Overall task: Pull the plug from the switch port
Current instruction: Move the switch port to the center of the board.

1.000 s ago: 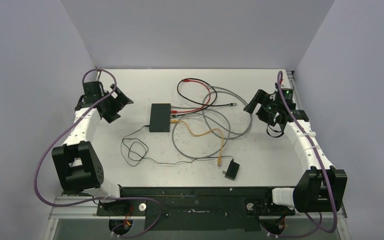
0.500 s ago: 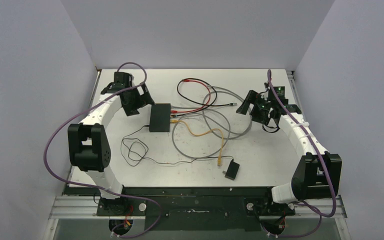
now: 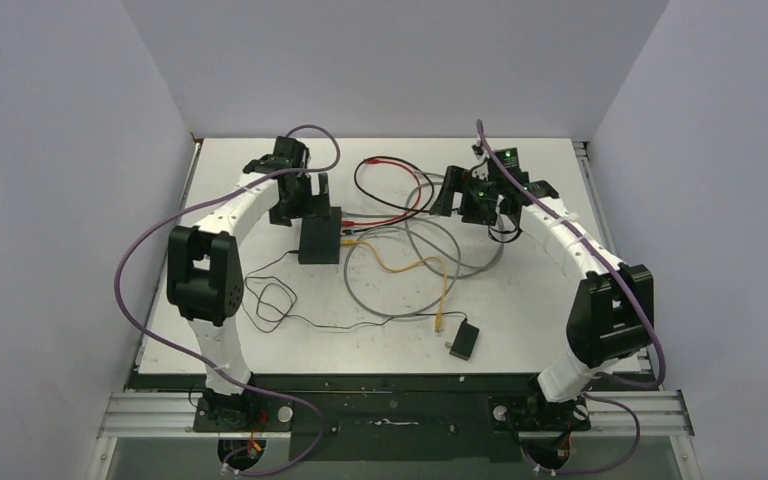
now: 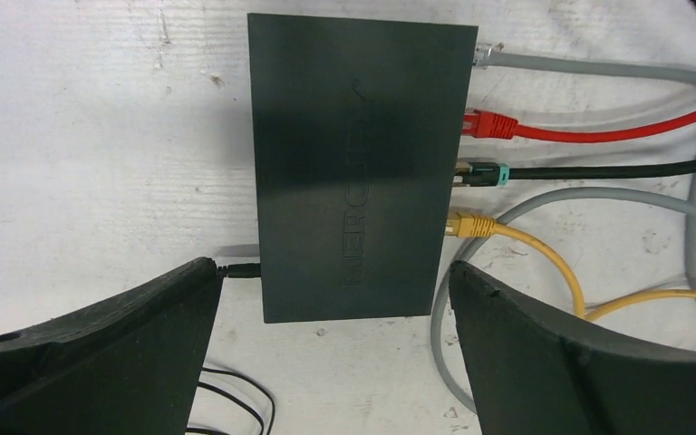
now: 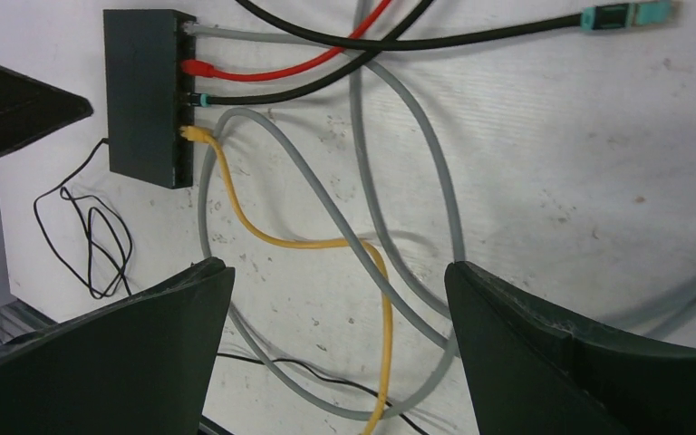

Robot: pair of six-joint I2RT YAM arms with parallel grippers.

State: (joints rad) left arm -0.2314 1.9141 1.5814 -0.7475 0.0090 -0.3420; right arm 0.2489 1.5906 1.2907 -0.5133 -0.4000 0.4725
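1. The left gripper (image 4: 331, 272) stands wide open and holds nothing. In its wrist view its two fingers (image 4: 118, 353) frame one short end of the switch (image 4: 353, 163), one to each side, with no contact showing.
2. The switch lies flat on the table (image 3: 540, 290), straight ahead of that gripper and centred between the fingers.
3. Four plugs meet the long edge on the right of that view. From farthest from the fingers to nearest, they are a gray plug (image 4: 482, 54), a red plug (image 4: 485, 122), a teal-collared plug (image 4: 482, 174) on a black cable, and a yellow plug (image 4: 467, 222).
4. A thin black cord (image 4: 240, 269) enters the opposite edge, just beside the tip of the finger on that side.
5. The right gripper (image 5: 337, 267) is also spread open and empty, above crossing gray and yellow cable loops. The switch lies well ahead of it, toward the upper left of its view.
6. A small black adapter block (image 3: 463, 340) lies well apart from both grippers.
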